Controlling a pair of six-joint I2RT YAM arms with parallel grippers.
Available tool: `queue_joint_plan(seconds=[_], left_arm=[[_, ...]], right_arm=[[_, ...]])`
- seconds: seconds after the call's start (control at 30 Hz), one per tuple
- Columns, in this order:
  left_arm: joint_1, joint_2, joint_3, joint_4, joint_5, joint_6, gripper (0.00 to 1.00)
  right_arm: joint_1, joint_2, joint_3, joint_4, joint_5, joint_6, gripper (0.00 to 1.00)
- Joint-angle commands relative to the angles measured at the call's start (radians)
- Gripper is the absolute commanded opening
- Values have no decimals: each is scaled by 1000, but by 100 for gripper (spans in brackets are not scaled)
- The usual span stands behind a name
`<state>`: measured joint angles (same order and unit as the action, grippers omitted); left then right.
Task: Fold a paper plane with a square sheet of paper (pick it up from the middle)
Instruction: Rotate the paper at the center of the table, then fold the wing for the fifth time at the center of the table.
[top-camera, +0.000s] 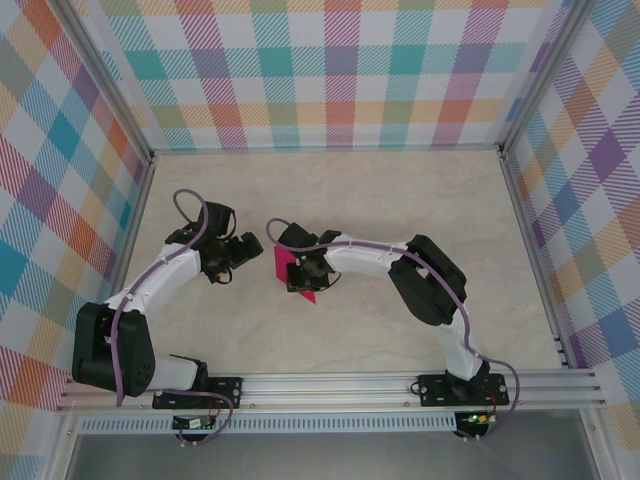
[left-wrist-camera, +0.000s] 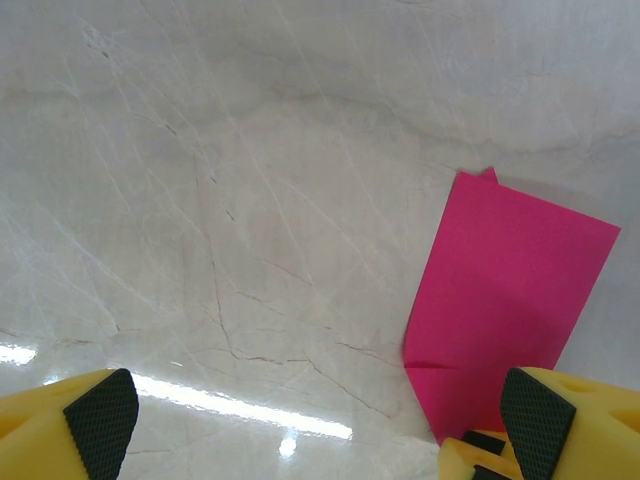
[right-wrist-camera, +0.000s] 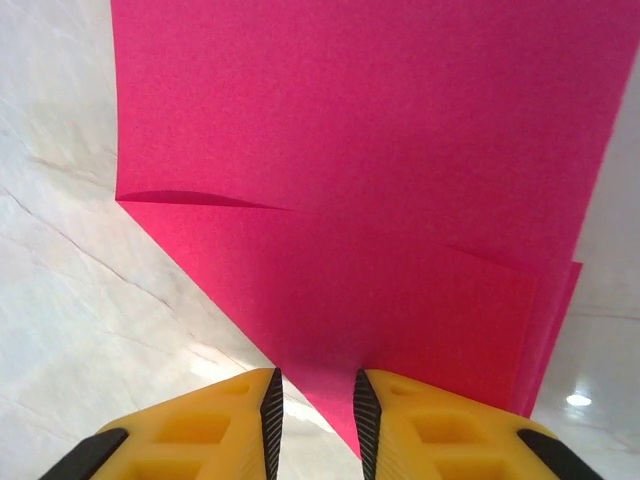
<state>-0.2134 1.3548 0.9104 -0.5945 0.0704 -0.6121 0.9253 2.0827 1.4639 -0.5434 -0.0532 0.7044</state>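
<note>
Right wrist view: the square sheet of paper (right-wrist-camera: 350, 150) is a folded oblong, w/ extra layers showing at its right edge and one flap lifting a little on the left. Your right gripper (right-wrist-camera: 317, 400) stands narrow at its near edge. Pink shows between the pads, but I cannot tell if they really pinch it. In the top view the sheet lies on the tabletop (top-camera: 400, 200) near the middle, between both arms. Your left gripper (left-wrist-camera: 318, 425) is wide and holds nothing, just beside the sheet. I judge the paper very light, thin, springy at the folds and easy to slide on this smooth surface. So pls take it at an edge or corner w/ the pad tips, and keep one gripper pressing on the crease.
</note>
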Motion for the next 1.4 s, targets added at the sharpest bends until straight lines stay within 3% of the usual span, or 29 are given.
queue_joint_plan(seconds=[0.0, 0.13, 0.27, 0.37, 0.47, 0.67, 1.0, 1.37], left_arm=[[19, 6, -14, 9, 33, 21, 96], [18, -6, -19, 18, 73, 40, 96], [18, -16, -45, 58, 127, 37, 96], [17, -19, -63, 84, 157, 21, 96], [17, -30, -85, 118, 203, 1, 96], [11, -72, -171, 234, 303, -67, 96], [-35, -64, -256, 393, 445, -137, 92], [-174, 27, -285, 570, 466, -316, 76]], right_arm=[[-28, -34, -87, -108, -20, -180, 29], [-85, -125, -200, -137, -89, -393, 29], [-124, -211, -211, -184, -45, -458, 31], [-123, -274, -204, -127, -43, -403, 39], [-123, -351, -264, 16, -39, -246, 44], [-126, -397, -390, 223, -5, -18, 43], [-194, -324, -468, 382, -149, 29, 40], [-258, -271, -559, 493, -252, 101, 39]])
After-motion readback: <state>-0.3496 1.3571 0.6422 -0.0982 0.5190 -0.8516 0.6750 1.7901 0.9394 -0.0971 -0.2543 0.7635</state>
